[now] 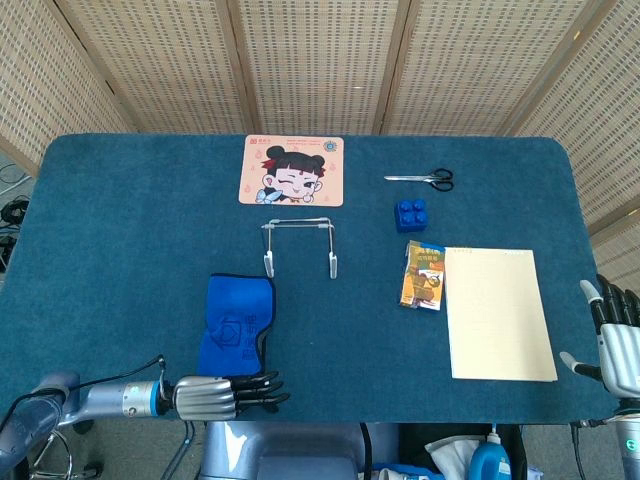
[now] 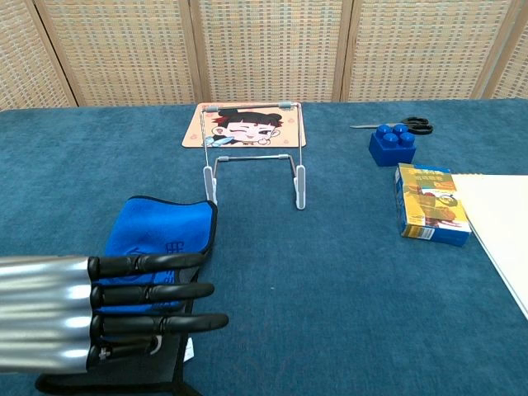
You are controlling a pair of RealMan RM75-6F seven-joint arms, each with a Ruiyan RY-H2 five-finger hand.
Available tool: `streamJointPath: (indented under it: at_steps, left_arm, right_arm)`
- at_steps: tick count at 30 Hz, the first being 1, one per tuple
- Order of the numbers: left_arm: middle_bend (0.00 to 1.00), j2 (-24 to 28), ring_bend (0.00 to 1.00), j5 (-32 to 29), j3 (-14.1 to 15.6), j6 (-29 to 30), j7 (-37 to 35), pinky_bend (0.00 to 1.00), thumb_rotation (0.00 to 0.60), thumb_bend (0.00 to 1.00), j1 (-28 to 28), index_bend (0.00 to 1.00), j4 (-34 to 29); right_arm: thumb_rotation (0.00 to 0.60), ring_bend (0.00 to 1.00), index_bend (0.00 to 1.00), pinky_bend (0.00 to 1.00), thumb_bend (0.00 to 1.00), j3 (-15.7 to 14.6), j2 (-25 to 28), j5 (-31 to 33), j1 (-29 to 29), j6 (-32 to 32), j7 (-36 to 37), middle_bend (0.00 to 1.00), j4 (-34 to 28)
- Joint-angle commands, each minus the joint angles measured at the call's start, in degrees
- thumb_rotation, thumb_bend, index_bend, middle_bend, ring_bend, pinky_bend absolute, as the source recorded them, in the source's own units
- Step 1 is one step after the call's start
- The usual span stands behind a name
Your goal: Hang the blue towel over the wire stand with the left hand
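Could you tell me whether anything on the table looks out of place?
Nothing is spilled or damaged. The blue towel lies folded near the front edge, the wire stand stands upright and bare, and the left hand holds nothing.

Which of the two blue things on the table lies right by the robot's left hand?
The blue towel, lying flat at the left hand. The other, a blue brick, sits far off beside the scissors.

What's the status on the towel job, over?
Left hand at towel's near edge, grip unclear. Right hand open, idle. Blue towel flat on table; wire stand bare, unobstructed.
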Motion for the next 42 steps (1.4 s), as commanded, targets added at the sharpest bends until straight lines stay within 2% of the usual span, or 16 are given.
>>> streamJointPath:
  at_steps: [1,2,5,9,12,13,15,19,25,30,34,37,42]
  left_arm:
    - [0.00,0.0,0.00,0.4,0.3,-0.3,0.1,0.01,0.600,0.28,-0.2,0.06,-0.4]
    - [0.00,0.0,0.00,0.4,0.3,-0.1,-0.2,0.01,0.600,0.23,-0.2,0.00,-0.5]
    - [0.00,0.2,0.00,-1.0,-0.7,2.2,-2.2,0.01,0.600,0.15,0.5,0.00,-1.5]
    - [0.00,0.9,0.00,-6.4,-4.2,6.0,-8.7,0.01,0.600,0.13,2.7,0.00,-4.5]
    - [0.00,2.6,0.00,-11.5,-7.0,6.2,-14.1,0.01,0.600,0.13,3.9,0.00,-7.1]
    - [0.00,4.0,0.00,-14.8,-8.4,5.1,-17.4,0.01,0.600,0.13,4.6,0.00,-8.8]
    - [0.00,5.9,0.00,-17.7,-9.3,2.9,-20.5,0.01,0.600,0.13,5.1,0.00,-10.9]
    - [0.00,8.4,0.00,-21.9,-10.0,-1.3,-24.8,0.01,0.600,0.13,6.1,0.11,-13.0]
    - [0.00,6.9,0.00,-25.0,-10.0,-6.7,-28.4,0.01,0.600,0.14,7.9,0.24,-7.4]
    - [0.00,4.6,0.00,-27.5,-11.0,-10.6,-31.9,0.01,0.600,0.15,8.8,0.25,-2.8]
    - [0.00,3.8,0.00,-30.6,-13.1,-13.9,-33.9,0.00,0.600,0.18,8.8,0.26,-2.9]
    - [0.00,4.1,0.00,-34.5,-15.8,-18.1,-35.0,0.00,0.600,0.22,8.3,0.30,-5.7]
    - [0.00,6.9,0.00,-42.7,-22.0,-25.8,-33.0,0.00,0.600,0.28,6.8,0.32,-17.3]
  right_arm:
    - [0.600,0.00,0.00,0.00,0.00,0.0,0.1,0.0,0.0,0.0,0.0,0.00,0.0]
    - [0.600,0.00,0.00,0.00,0.00,0.0,0.1,0.0,0.0,0.0,0.1,0.00,-0.1]
    - [0.600,0.00,0.00,0.00,0.00,0.0,0.2,-0.1,-0.1,0.1,0.1,0.00,-0.1]
    - [0.600,0.00,0.00,0.00,0.00,0.0,0.3,-0.1,-0.1,0.2,0.3,0.00,-0.2]
    - [0.600,0.00,0.00,0.00,0.00,-0.1,0.2,-0.1,-0.2,0.2,0.3,0.00,-0.2]
    - [0.600,0.00,0.00,0.00,0.00,-0.1,0.2,-0.2,-0.1,0.1,0.2,0.00,-0.2]
    - [0.600,0.00,0.00,0.00,0.00,-0.1,0.2,-0.2,-0.1,0.1,-0.1,0.00,-0.2]
    - [0.600,0.00,0.00,0.00,0.00,-0.2,0.1,-0.1,0.0,-0.1,-0.5,0.00,-0.3]
    - [0.600,0.00,0.00,0.00,0.00,-0.3,-0.1,0.0,0.1,-0.4,-1.1,0.00,-0.3]
    - [0.600,0.00,0.00,0.00,0.00,-0.3,-0.3,0.2,0.2,-0.7,-1.4,0.00,-0.2]
    - [0.600,0.00,0.00,0.00,0.00,-0.3,-0.4,0.4,0.3,-0.9,-1.6,0.00,-0.2]
    - [0.600,0.00,0.00,0.00,0.00,-0.3,-0.4,0.4,0.4,-1.1,-1.8,0.00,-0.2]
    - [0.600,0.00,0.00,0.00,0.00,-0.3,-0.5,0.6,0.6,-1.4,-1.9,0.00,-0.1]
